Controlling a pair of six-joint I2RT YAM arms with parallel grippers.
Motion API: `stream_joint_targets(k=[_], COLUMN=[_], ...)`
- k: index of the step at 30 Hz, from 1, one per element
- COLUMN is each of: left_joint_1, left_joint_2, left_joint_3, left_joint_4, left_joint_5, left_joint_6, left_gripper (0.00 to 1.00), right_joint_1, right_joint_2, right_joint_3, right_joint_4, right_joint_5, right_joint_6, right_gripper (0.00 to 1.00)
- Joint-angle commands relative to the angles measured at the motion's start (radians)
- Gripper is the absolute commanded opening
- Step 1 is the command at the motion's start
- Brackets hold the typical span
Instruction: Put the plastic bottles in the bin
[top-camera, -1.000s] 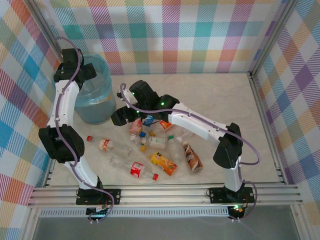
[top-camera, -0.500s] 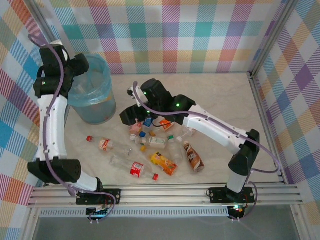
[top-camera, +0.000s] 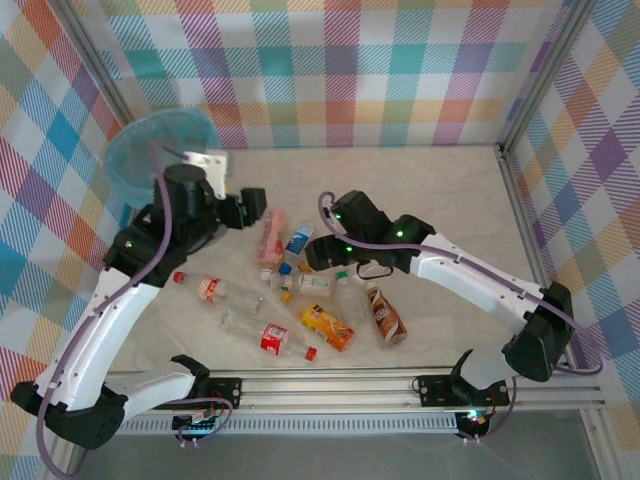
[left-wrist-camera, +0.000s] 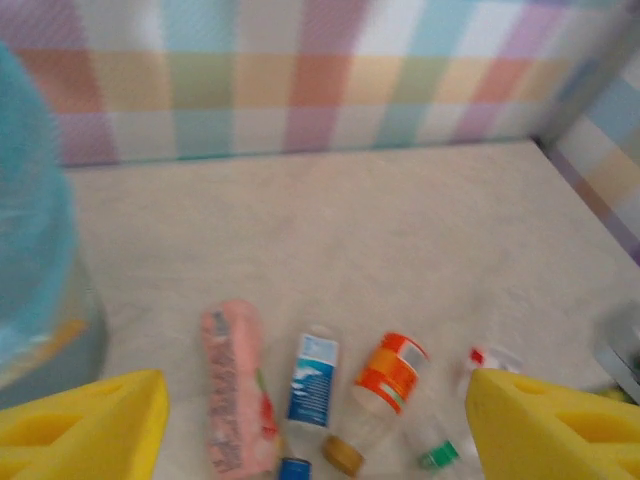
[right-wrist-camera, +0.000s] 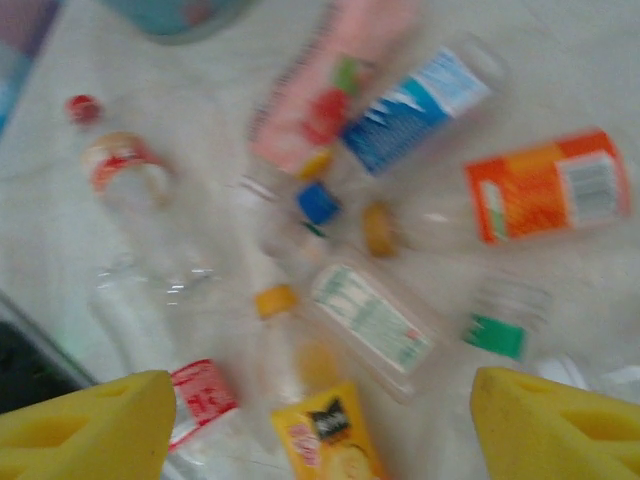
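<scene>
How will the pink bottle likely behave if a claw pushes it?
The pink bottle lies on its side, so a sideways nudge would probably roll it. It is opaque, so its weight is hard to judge. The blue-labelled bottle lies close beside it, so a push may shift that too.

My top camera looks down from behind the arm bases. Left wrist faces the far wall, from high up; right wrist looks down, close. All share the pink bottle.
</scene>
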Motion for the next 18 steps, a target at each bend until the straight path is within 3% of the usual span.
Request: stream_joint_targets(k=[1, 5, 11, 18], left_joint_1=[-0.146, -0.295, -0.363, -0.406], left_joint_2=[-0.017, 0.004, 0.061, 0.169], left_joint_3=[-0.072, -0.202, -0.449, -0.376], left_joint_4=[0.062, 0.153, 0.5, 0.493], left_joint_5=[-0.025, -0.007, 0.139, 0.073], left_joint_6=[0.03, 0.064, 0.026, 0.066], left_gripper=[0.78, 0.8, 0.83, 0.84], right_joint_1=[-0.061, -0.18, -0.282, -0.317], right_joint_2=[-0.078, -0.151, -0.161, -0.008], right_joint_3=[-0.096, -0.265, -0.418, -0.358], right_joint_4=[-0.015, 0.052, 0.204, 0.245], right_joint_5=[0.05, 0.052, 0.072, 0.061], right_joint_6=[0.086, 0.169, 0.223, 0.27], right_gripper=[0.82, 0.87, 0.91, 0.94])
